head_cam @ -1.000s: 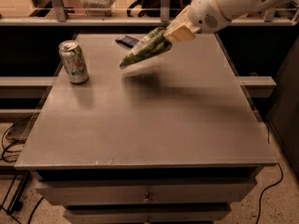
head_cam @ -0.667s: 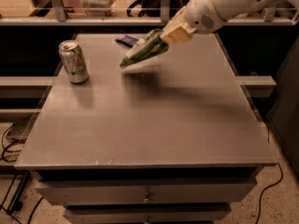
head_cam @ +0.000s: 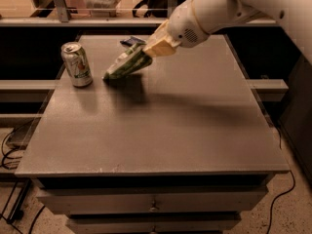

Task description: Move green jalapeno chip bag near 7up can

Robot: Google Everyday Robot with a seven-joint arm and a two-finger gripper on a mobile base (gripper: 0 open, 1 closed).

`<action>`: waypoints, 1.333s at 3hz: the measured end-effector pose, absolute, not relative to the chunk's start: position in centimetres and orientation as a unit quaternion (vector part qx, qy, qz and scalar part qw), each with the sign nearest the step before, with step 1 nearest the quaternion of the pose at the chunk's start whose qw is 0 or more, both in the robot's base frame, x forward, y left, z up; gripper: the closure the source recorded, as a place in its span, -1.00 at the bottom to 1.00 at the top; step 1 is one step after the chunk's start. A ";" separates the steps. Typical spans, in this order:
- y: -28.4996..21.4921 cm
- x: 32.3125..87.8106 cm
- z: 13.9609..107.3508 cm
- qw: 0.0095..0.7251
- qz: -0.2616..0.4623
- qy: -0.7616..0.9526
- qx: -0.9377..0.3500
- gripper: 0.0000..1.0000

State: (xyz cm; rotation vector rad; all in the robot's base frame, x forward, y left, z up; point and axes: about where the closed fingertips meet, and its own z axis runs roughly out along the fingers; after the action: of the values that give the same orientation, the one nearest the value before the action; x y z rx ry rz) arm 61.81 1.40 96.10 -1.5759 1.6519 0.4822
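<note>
The green jalapeno chip bag (head_cam: 124, 64) hangs tilted in my gripper (head_cam: 152, 48), its lower left end just above or touching the grey table (head_cam: 161, 126). The gripper's tan fingers are opening at the bag's upper right end, and the white arm reaches in from the upper right. The 7up can (head_cam: 76, 64) stands upright at the table's far left, a short gap to the left of the bag's low end.
A small dark blue wrapped bar (head_cam: 131, 41) lies on the table behind the bag, partly hidden by the gripper. A rail and shelf run behind the table. Drawers sit below the front edge; cables lie on the floor at left.
The gripper has carried the bag left and down toward the can. The bag's low end is now much closer to the can and the tabletop.
</note>
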 end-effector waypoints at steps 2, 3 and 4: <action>6.1 61.7 91.1 0.363 0.197 0.661 -0.627 -0.28; 6.5 61.8 89.7 0.356 0.198 0.669 -0.623 -0.74; 6.6 61.7 89.6 0.354 0.198 0.668 -0.623 -1.00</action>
State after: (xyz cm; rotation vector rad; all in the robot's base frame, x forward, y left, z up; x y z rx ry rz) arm 61.72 6.63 89.56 -1.6114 1.7269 0.5126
